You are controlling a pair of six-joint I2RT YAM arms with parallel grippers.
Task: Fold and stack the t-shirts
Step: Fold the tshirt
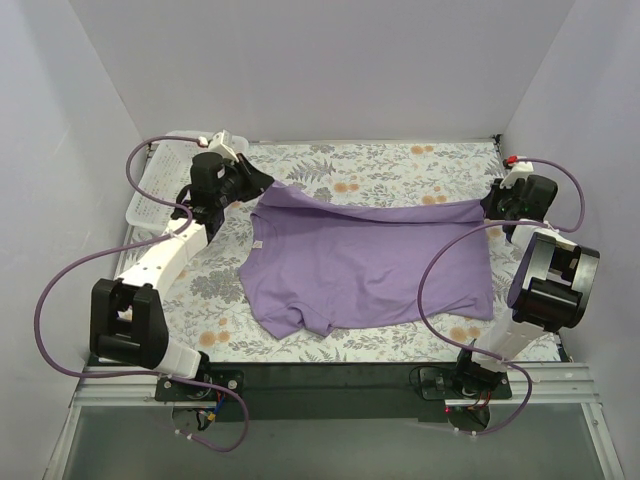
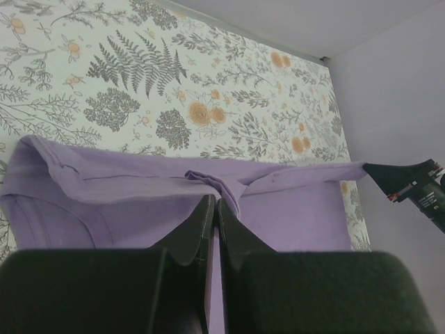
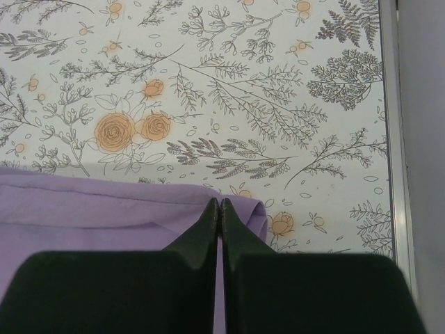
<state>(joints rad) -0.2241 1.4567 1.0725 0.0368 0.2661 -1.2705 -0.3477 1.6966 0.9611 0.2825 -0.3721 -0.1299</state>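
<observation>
**A:** How many shirts do you count?

**B:** One. A single lavender t-shirt, lying sideways in the middle of the floral table cover, with the collar towards the left arm. There is also one white mesh basket at the far left, against the wall, and two arms.

**A:** Any writing on it?

**B:** Only a small white neck label just inside the collar. It is too small to read. I see no print on the shirt and no lettering on the basket.

**A:** How do the arms stand?

**B:** The left arm reaches forward and inward, with the left gripper at the shirt's far left corner. Its fingers are pressed together with purple cloth pinched between them. The right arm rises from its base and bends over to the far right corner. The fingers of the right gripper are likewise closed on the shirt's edge.

**A:** And the cloth between them?

**B:** The far edge runs in a nearly straight line from one gripper to the other. The rest lies on the table cover, with a bunched sleeve at the near left.
</observation>
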